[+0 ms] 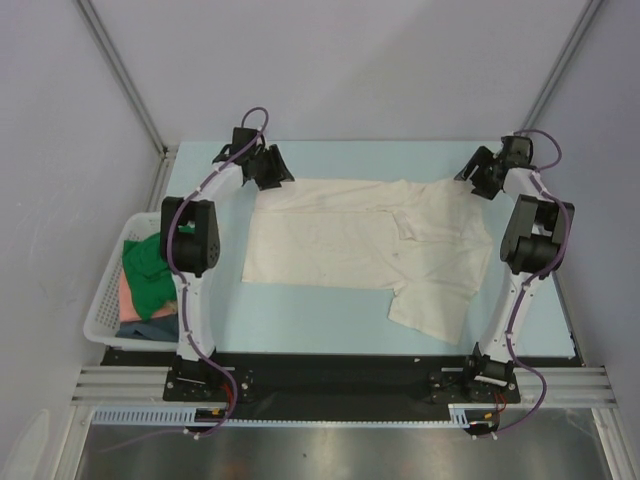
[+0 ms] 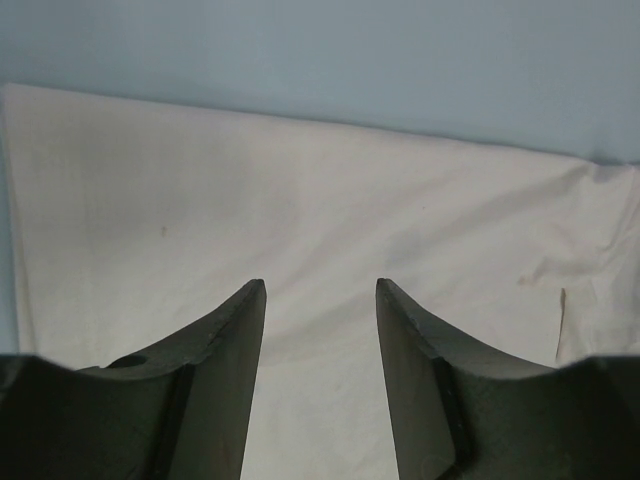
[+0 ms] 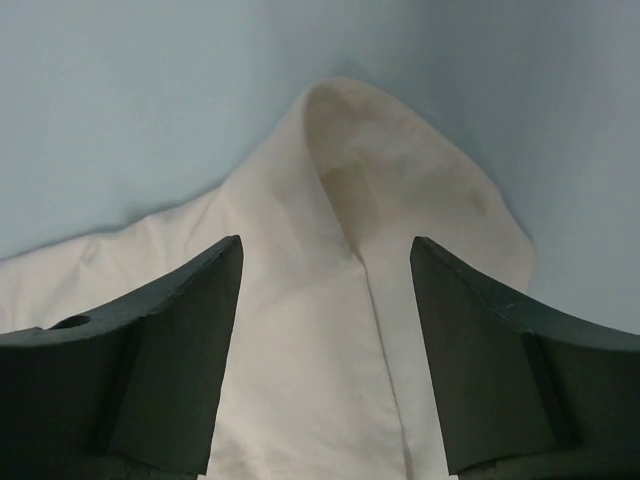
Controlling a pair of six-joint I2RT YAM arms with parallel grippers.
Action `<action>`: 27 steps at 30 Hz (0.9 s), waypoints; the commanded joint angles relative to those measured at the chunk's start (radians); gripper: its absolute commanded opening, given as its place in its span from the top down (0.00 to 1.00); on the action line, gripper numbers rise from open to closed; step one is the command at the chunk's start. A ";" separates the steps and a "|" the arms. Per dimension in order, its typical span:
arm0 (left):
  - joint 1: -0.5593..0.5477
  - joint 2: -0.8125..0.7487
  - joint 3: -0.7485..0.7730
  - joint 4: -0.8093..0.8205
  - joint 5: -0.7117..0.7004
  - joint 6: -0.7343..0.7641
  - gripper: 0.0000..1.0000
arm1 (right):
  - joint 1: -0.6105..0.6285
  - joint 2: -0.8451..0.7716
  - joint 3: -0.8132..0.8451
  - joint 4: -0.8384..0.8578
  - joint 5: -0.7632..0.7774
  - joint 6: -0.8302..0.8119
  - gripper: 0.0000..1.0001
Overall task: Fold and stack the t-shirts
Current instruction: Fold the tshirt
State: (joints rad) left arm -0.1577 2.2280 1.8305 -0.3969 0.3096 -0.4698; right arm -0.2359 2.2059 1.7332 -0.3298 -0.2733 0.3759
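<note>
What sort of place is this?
Likely a lab robot cell: bare grey walls with metal frame rails, a pale blue table, a white basket of shirts beside the cream t-shirt.

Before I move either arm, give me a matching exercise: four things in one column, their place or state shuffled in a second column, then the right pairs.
1. cream t-shirt
2. green t-shirt
3. left gripper
4. right gripper

A. open, over a rounded fold of cream cloth, far right
B. piled in the white basket
C. open, over flat cream cloth, far left
D. spread on the table

Pairs: 1-D, 2-B, 3-C, 4-A.
</note>
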 commanded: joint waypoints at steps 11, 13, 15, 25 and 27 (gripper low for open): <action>0.067 0.140 0.147 -0.036 -0.003 -0.135 0.48 | -0.022 0.135 0.195 0.077 -0.155 0.027 0.27; 0.072 0.148 0.141 -0.028 0.005 -0.145 0.48 | -0.020 0.136 0.190 0.084 -0.156 0.037 0.28; 0.075 0.151 0.141 -0.025 0.014 -0.144 0.48 | -0.017 0.138 0.187 0.090 -0.161 0.049 0.30; 0.092 0.180 0.147 -0.028 0.028 -0.170 0.48 | 0.003 0.167 0.181 0.075 -0.145 0.050 0.37; 0.092 0.189 0.150 -0.028 0.032 -0.171 0.48 | 0.003 0.176 0.183 0.083 -0.141 0.057 0.37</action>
State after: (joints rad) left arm -0.0742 2.3978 1.9392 -0.4294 0.3222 -0.6220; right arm -0.2386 2.3638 1.9022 -0.2729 -0.4160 0.4198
